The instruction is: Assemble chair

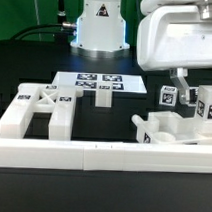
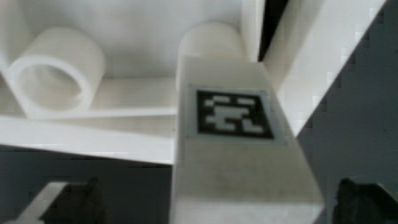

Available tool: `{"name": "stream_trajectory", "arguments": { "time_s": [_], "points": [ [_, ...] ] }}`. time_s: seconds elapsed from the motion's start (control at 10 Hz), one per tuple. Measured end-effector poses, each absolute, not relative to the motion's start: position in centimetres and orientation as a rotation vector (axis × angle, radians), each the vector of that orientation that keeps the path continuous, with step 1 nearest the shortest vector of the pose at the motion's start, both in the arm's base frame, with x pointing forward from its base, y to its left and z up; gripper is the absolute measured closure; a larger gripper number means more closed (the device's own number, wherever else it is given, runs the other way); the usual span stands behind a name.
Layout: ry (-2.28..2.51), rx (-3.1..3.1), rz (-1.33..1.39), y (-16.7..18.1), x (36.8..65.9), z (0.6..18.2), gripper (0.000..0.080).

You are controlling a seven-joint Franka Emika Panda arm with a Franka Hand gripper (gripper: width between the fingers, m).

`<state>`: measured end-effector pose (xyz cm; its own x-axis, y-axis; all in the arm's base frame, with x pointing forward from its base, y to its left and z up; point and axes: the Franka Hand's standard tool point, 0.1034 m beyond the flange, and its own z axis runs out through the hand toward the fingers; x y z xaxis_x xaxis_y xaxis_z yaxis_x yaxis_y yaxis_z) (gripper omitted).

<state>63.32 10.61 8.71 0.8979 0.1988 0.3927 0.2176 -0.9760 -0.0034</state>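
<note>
- A long white rail (image 1: 92,153) lay nearest the camera, in front of the marker board (image 1: 100,82), and ran across the whole exterior view.
- Just behind the rail, to the exterior view's left of the marker board, a white chair frame (image 1: 39,109) lay flat on the black table (image 1: 118,123) with tags on its upper faces.
- To the exterior view's right of the marker board sat a cluster of blocky chair parts (image 1: 171,127). Several of their tags faced the camera.
- The gripper (image 1: 183,87) hung directly over that cluster, well to the exterior view's right of the marker board. Its fingers reached down among the upright pieces.
- In the wrist view, a tagged white bar (image 2: 231,130) ran between the two dark fingertips (image 2: 63,200). They stood wide apart with a gap on either side of the bar, so the tool was open and gripped nothing.
- A rounded, tube-like white piece (image 2: 63,75) lay beside the bar. Whether the two touched could not be told.
- A short post (image 1: 101,96) stood upright at the marker board's near edge. Whether it stood on the board or just in front of it could not be told.
- Behind the marker board rose the white robot base (image 1: 103,24). Dark cables (image 1: 37,33) trailed to the exterior view's left of it.
</note>
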Motion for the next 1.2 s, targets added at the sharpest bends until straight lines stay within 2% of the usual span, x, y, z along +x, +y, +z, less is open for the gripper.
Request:
{"name": "stream_trajectory", "arguments": {
  "time_s": [0.2, 0.3, 0.7, 1.2],
  "points": [
    [-0.326, -3.021, -0.586, 10.3, 63.9, 10.3, 0.0151],
    [-0.326, -3.020, -0.588, 10.3, 64.1, 10.5, 0.0151],
    [-0.330, -3.032, -0.506, 10.5, 63.7, 10.0, 0.0151],
    [-0.352, -3.059, 0.115, 10.6, 63.2, 9.8, 0.0151]
  ]
}}
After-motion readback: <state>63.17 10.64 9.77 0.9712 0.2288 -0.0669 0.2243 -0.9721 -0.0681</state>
